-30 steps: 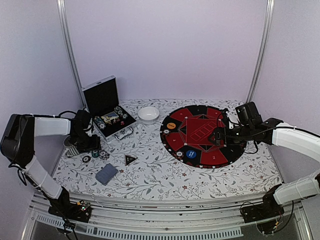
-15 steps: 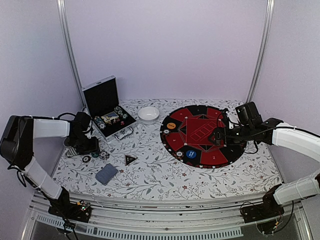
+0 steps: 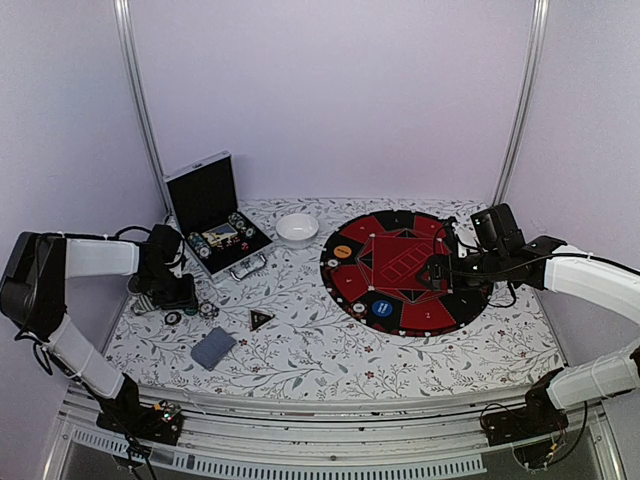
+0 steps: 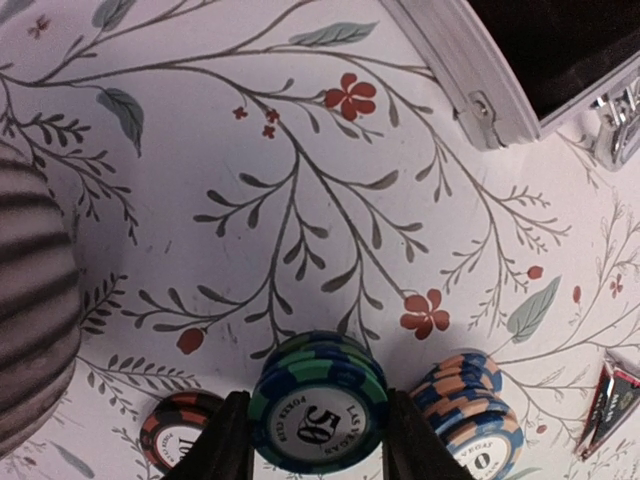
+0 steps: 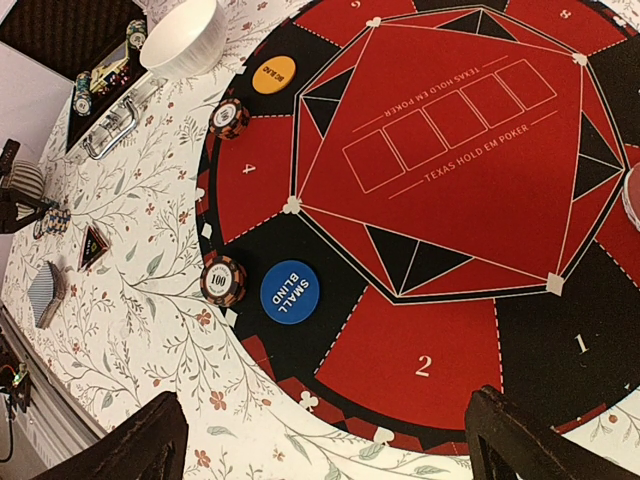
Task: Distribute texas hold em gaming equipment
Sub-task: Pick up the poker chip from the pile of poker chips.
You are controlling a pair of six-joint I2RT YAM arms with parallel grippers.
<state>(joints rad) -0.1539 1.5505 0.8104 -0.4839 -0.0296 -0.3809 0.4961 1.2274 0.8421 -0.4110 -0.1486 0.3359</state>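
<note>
Left jaws: both fingers [image 4: 226, 446] lie against the sides of a green-and-blue striped poker chip stack [image 4: 318, 415], pinching it. The stack sits on the floral tabletop [image 4: 250, 150], near the silver-edged black case [image 4: 470, 75]. Right jaws: spread wide with nothing between them, held over the round red-and-black felt mat [image 5: 440, 180].

Against one second ago, top view: the left wrist has barely moved. The right arm looks unchanged, and I see no shift in the loose chips or cards.

Legible print:
- On the pinched stack I read "50" and "LAS VEGAS".
- Just beside it on the right, a blue-and-orange chip stack [image 4: 468, 420] shows "VEGAS" and a "0".
- On its left, a black-and-orange chip [image 4: 178, 437] is cut off by the frame edge.
- The mat centre reads "TEXAS HOLD EM POKER"; sectors 1, 2 and 4 are readable.
- The blue marker disc [image 5: 290, 291] reads "SMALL BLIND".
- The striped chip stack [image 5: 223, 280] just beside that disc reads "100".
- The orange marker disc [image 5: 274, 74] has lettering too small for me to read; a second chip stack [image 5: 229, 118] lies near it.

View differences: almost none of this print resolves from the top camera, where the left wrist hides the pinched stack. The right wrist camera also catches the white bowl [image 5: 185, 38] and the grey-blue card deck [image 5: 45, 293], both off the mat.
</note>
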